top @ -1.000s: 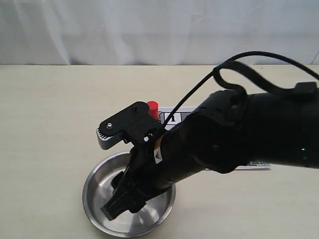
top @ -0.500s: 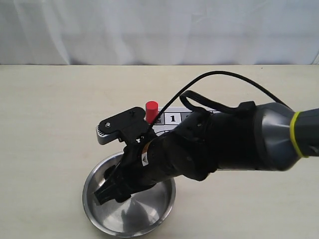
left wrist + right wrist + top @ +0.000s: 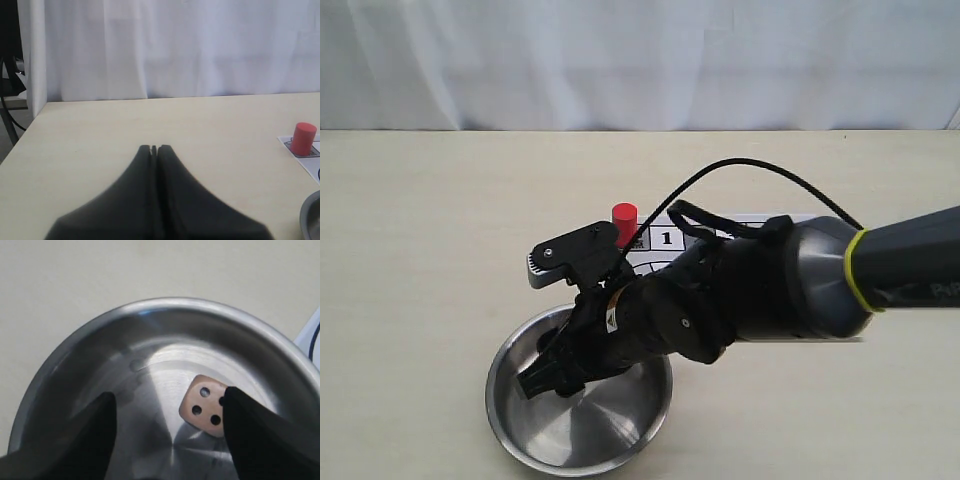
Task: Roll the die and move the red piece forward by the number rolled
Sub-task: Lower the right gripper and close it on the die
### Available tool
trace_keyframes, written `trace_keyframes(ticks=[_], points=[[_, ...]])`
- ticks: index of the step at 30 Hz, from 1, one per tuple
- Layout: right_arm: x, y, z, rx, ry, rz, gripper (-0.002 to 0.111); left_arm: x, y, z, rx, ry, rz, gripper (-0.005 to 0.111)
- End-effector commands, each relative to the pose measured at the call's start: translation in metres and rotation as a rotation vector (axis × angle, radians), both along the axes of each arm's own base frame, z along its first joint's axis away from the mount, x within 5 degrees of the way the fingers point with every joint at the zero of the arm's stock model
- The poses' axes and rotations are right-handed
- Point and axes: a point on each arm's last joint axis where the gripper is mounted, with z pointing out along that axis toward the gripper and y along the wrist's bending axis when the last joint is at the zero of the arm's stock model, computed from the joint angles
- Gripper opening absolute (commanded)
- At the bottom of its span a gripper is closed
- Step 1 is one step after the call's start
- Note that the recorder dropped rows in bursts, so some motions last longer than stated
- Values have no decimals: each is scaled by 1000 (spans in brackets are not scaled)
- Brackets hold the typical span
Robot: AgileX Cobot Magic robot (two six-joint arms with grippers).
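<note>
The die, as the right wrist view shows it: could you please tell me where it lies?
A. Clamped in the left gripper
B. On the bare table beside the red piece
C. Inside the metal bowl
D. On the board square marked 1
C: the die rests on the floor of the metal bowl, a four-pip face showing, with the right gripper open around it.

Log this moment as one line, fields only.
right tool: open over bowl | die: in bowl, four pips visible | left tool: shut, empty | red piece: upright on board
</note>
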Motion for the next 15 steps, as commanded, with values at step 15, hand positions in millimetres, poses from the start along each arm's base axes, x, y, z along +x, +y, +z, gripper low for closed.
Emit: trace_keyframes(ticks=[15], points=[[15,-4,-17,-6,-15,-26,59,0,0,0,-2,-11,-1,0]])
